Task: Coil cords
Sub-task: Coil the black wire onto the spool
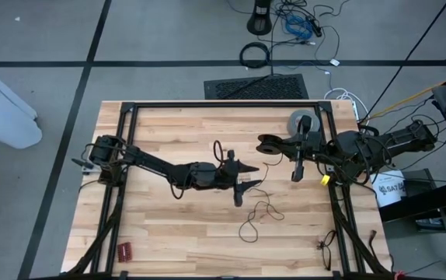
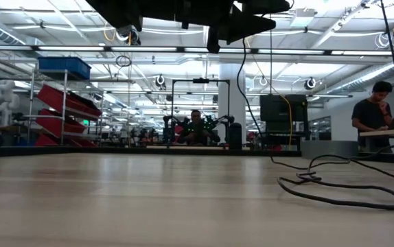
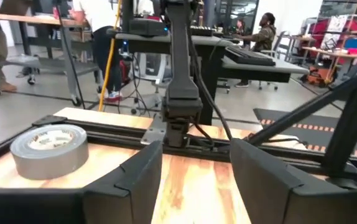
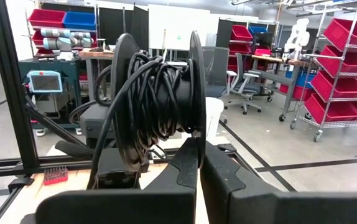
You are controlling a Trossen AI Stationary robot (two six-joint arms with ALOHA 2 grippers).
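Observation:
A black spool (image 4: pixel 157 93) wound with black cord is held above the table by my right gripper (image 4: pixel 201 163); it also shows in the high view (image 1: pixel 268 144). The thin black wire (image 1: pixel 256 211) lies in loose loops on the wood, and in the low view (image 2: pixel 334 186) a strand (image 2: pixel 243 75) hangs down to it from above. My left gripper (image 3: pixel 194 177) is open and empty, level above the table's middle (image 1: pixel 246 179), pointing toward the right arm. My right gripper pinches the rim of one spool flange (image 4: pixel 195 130) between its two fingers, which come level at the flange's edge. The spool stands on edge past the fingertips, lifted clear of the table. A strand of wire hangs slack from it.
A grey tape roll (image 1: pixel 304 122) lies at the far right of the table, also in the left wrist view (image 3: pixel 49 148). A small red object (image 1: pixel 124 250) lies near the front left corner. A black frame (image 1: pixel 223 106) borders the table. People are in the room behind.

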